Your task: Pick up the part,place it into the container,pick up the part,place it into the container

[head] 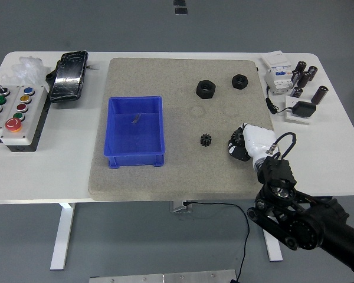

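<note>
A blue container (135, 154) stands on the left part of a beige mat (177, 177). A small grey mark or item shows on its floor. A small black gear (206, 140) lies on the mat right of the container. Two black hex nuts (205, 89) (240, 81) lie farther back. My right hand (236, 146), white-backed with black fingers, comes in from the lower right. It hovers just right of the gear, apart from it. Its fingers are closed around a second black gear. My left arm is out of view.
A button box (13, 113) and a black pouch (68, 75) sit at the table's left. A white electrical unit (277, 75), several dark cylinders (305, 76) and a black square pad (302, 109) sit at the back right. A cable hangs under the front edge.
</note>
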You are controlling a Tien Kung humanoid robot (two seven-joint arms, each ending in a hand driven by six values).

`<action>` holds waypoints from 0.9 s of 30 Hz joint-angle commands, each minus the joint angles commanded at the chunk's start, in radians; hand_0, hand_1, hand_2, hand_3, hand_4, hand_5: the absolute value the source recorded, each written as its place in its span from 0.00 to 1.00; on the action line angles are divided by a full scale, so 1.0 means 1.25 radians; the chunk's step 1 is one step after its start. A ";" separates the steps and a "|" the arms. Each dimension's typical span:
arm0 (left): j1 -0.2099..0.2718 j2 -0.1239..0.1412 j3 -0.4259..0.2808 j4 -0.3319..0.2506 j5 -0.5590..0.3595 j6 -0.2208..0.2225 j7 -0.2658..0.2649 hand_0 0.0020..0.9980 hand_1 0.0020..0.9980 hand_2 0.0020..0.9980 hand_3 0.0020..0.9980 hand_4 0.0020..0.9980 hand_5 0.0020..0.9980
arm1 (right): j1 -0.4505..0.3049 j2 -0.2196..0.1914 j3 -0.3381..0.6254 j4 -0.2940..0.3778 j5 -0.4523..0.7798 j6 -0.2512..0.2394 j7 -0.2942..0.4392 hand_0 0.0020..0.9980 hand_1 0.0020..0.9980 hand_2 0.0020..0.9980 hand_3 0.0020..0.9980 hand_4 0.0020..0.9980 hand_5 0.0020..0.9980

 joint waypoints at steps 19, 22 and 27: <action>-0.002 0.002 0.003 0.000 -0.003 0.002 0.000 0.67 0.58 0.55 0.63 0.60 0.45 | 0.088 0.027 -0.087 0.042 -0.008 -0.007 0.000 0.31 0.40 0.24 0.59 0.21 0.03; -0.005 0.004 0.003 0.000 -0.004 0.002 0.000 0.67 0.58 0.55 0.63 0.60 0.45 | 0.128 0.046 -0.125 0.071 -0.008 -0.004 0.000 0.31 0.40 0.24 0.59 0.21 0.03; -0.004 0.005 0.005 0.000 -0.005 0.001 0.004 0.67 0.58 0.55 0.63 0.61 0.46 | 0.193 0.095 -0.182 0.104 -0.008 -0.003 0.000 0.30 0.40 0.24 0.60 0.22 0.02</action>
